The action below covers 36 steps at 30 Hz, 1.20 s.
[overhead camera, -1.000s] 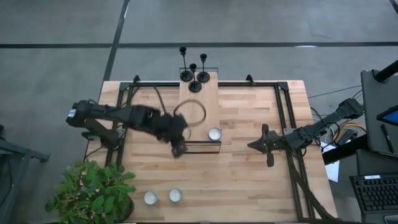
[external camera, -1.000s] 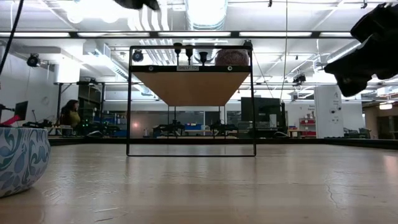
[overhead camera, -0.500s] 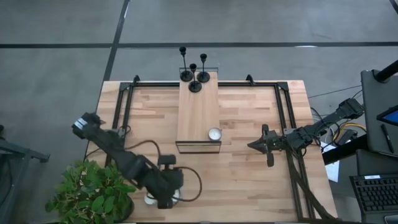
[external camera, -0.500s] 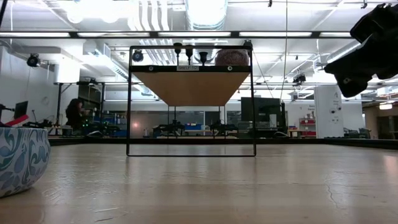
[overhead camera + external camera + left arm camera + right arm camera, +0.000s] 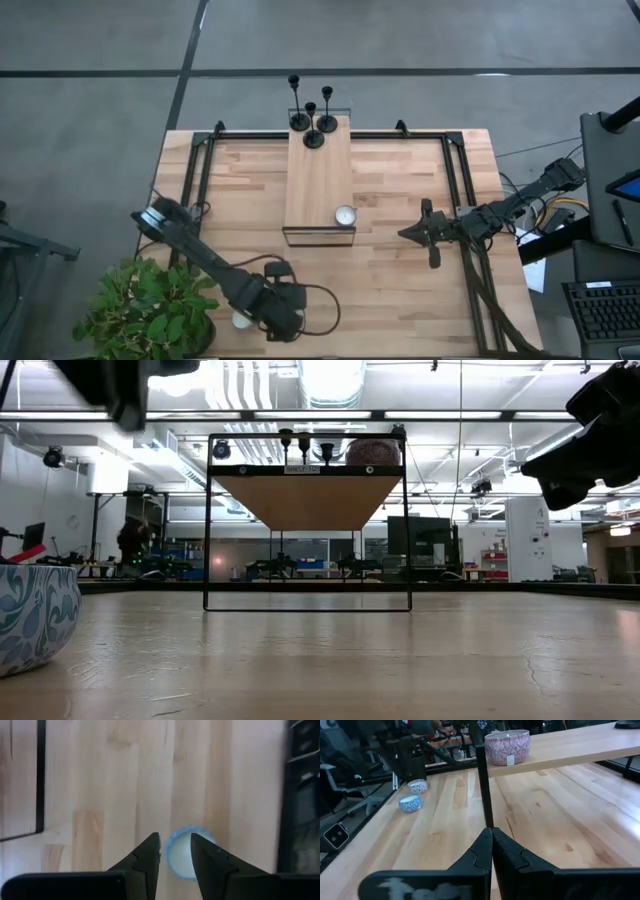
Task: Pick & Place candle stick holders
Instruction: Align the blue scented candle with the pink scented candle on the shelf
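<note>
Three black candle stick holders (image 5: pixel 313 125) stand on their round bases at the far end of a raised wooden shelf (image 5: pixel 320 175); the low view shows them on top of the shelf (image 5: pixel 303 446). My left gripper (image 5: pixel 282 315) hangs over the table's near edge, pointing down. It is open, and a white tealight with a blue rim (image 5: pixel 186 854) lies on the table below its fingers (image 5: pixel 175 842). My right gripper (image 5: pixel 405 234) waits at the table's right, shut and empty (image 5: pixel 492 834), well above the table.
A patterned candle (image 5: pixel 345 216) sits at the shelf's near end (image 5: pixel 507 746). A second tealight (image 5: pixel 241 320) lies by the near edge. A potted plant (image 5: pixel 150 310) stands at the near left corner, and a tealight's jar shows in the low view (image 5: pixel 35 615). Black frame rails (image 5: pixel 455 180) run along the sides.
My left gripper has swung from the shelf's near end toward the table's near edge and now hangs above the tealights there. It has shifted a little toward the right in the last half second. The holders and my right arm have kept still.
</note>
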Motion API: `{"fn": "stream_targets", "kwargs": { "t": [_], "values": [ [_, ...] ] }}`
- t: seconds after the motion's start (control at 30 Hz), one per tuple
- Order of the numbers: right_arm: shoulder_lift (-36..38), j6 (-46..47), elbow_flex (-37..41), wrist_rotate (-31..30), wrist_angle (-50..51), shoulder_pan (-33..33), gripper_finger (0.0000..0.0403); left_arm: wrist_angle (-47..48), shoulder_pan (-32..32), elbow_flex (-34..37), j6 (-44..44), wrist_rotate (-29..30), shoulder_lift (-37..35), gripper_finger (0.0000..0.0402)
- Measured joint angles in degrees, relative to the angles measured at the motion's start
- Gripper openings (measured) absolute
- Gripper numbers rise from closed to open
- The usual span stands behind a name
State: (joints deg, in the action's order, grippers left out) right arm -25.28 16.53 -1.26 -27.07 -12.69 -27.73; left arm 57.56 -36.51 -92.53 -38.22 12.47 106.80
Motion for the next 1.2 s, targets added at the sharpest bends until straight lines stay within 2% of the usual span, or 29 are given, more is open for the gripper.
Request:
{"fn": "stream_targets", "kwargs": {
  "t": [0.3,0.57,1.2],
  "values": [
    [0.02,1.58,0.0,0.01,-0.04,0.0,0.0008,5.51,-0.04,0.0,0.28,-2.57,4.45,0.0108],
    [0.01,2.99,0.0,0.02,-0.02,0.0,0.0008,5.44,0.02,0.02,2.36,-5.92,6.76,0.0108],
    [0.0,2.84,0.0,0.02,0.01,0.0,0.0008,1.83,0.07,5.01,1.92,-5.88,7.28,0.0108]
  ]
}}
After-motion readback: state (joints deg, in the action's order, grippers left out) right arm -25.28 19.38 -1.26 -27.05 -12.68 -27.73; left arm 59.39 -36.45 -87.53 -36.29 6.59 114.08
